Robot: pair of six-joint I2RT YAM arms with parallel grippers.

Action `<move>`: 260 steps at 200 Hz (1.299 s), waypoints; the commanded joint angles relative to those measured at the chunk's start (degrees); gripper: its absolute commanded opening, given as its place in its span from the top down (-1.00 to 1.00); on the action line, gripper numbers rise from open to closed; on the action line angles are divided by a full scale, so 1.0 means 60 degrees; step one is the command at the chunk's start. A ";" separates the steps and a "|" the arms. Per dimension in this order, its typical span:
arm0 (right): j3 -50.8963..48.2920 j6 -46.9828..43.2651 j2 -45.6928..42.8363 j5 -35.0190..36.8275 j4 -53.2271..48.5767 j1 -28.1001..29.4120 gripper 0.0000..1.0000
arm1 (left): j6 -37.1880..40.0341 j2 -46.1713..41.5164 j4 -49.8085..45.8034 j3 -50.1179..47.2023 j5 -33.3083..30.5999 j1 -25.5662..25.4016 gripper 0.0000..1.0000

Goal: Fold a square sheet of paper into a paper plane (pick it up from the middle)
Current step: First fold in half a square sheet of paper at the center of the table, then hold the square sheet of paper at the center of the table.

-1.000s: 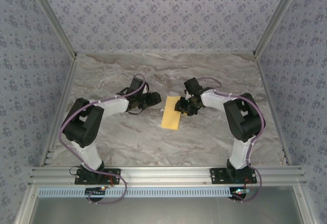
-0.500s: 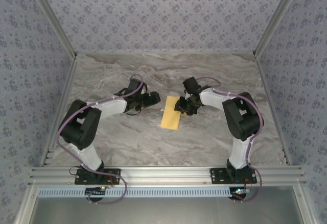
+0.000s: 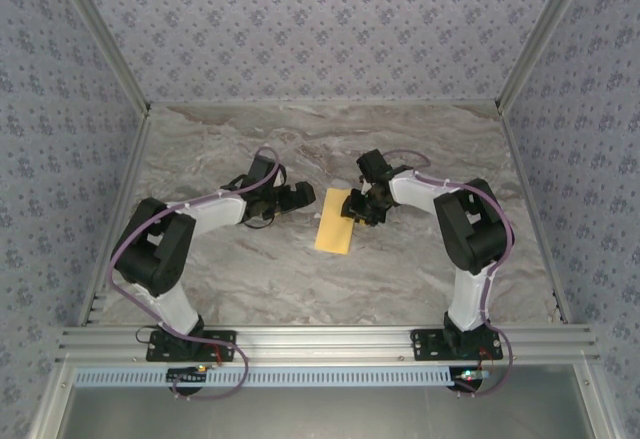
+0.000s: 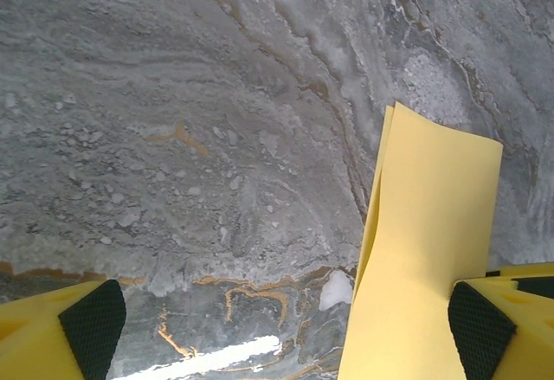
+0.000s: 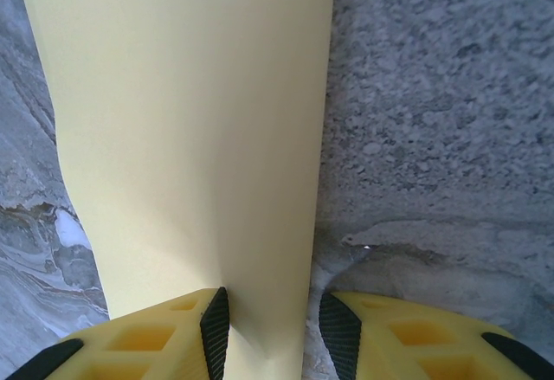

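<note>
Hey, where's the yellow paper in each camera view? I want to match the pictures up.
Top external: the paper lies mid-table between the two arms, its far right edge at the right tool.
Left wrist: lower right, beside the pad in that corner.
Right wrist: centre-left, running from the top edge down between the pads.
Shared landmark: the grey marble table under it.

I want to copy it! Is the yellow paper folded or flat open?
Folded: the paper is a narrow strip, and the left wrist view shows two layers at its corner.
</note>
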 commanded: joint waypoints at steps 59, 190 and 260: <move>-0.0555 -0.0670 0.1402 0.1491 -0.0915 0.0009 0.17 | 0.0122 0.0037 0.0382 0.0225 0.0799 0.0015 -0.87; -0.0544 -0.0144 0.1783 0.1363 -0.0701 -0.0036 0.14 | 0.0071 0.0779 0.0621 0.0767 0.1997 -0.0306 -0.21; -0.0510 -0.0196 0.1885 0.1480 -0.0787 -0.0021 0.14 | -0.0033 0.1273 0.0675 0.1100 0.2260 -0.0438 0.14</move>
